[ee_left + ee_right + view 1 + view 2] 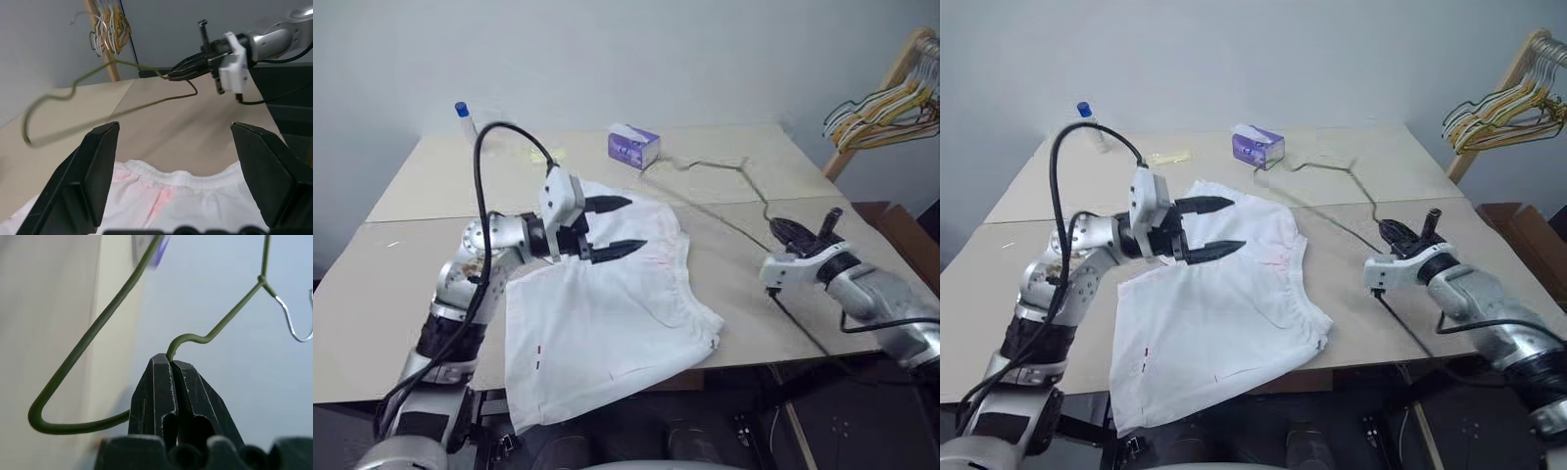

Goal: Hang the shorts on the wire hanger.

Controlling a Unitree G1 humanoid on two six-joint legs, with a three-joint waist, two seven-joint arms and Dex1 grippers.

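Wire hanger (88, 345) pinched in right tool (171, 363); left tool (619, 227) spread wide above shorts (607, 323).

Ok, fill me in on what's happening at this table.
The robot is working on getting the shorts onto the wire hanger. Its right gripper is shut on the hanger's wire, holding it above the table. The left gripper is open and hovers over the shorts, holding nothing. The shorts lie spread on the table, one corner drooping over the near edge. They are not on the hanger yet.
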